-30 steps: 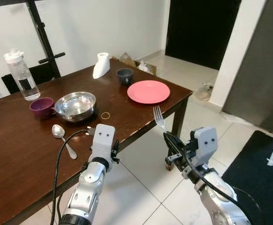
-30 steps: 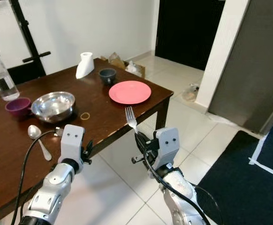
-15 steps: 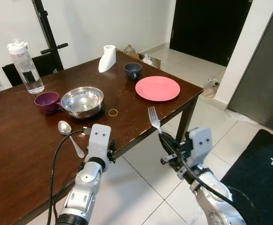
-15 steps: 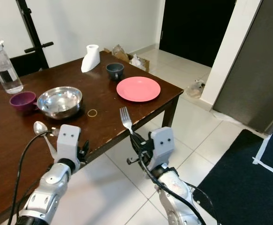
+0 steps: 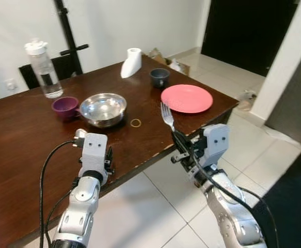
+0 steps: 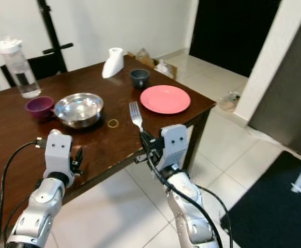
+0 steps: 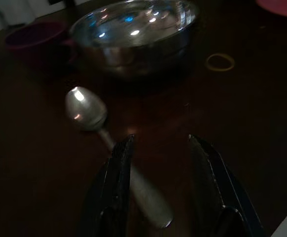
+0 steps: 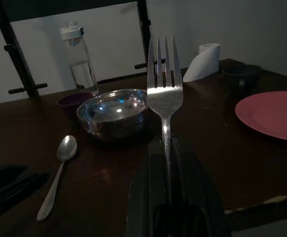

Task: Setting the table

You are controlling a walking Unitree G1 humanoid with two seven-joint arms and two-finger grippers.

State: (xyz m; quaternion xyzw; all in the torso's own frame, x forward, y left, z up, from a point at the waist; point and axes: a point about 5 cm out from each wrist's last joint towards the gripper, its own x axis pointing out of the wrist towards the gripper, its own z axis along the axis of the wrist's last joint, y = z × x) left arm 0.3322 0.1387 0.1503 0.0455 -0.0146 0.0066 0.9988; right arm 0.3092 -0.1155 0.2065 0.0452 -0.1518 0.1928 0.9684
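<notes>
My right gripper is shut on the handle of a silver fork, held nearly level with the tines forward at the front edge of the dark wooden table. In the right wrist view the fork rises from the closed fingers. My left gripper is open low over the table, its fingers either side of the handle of a silver spoon lying flat. A pink plate lies near the table's right corner.
A steel bowl, a purple cup, a dark cup, a water bottle, a white paper roll and a small yellow ring are on the table. Tiled floor lies to the right.
The camera has moved closer to the table. My left gripper now hangs over the spoon on the table, and the fork in my right gripper has come up to the table's edge.
</notes>
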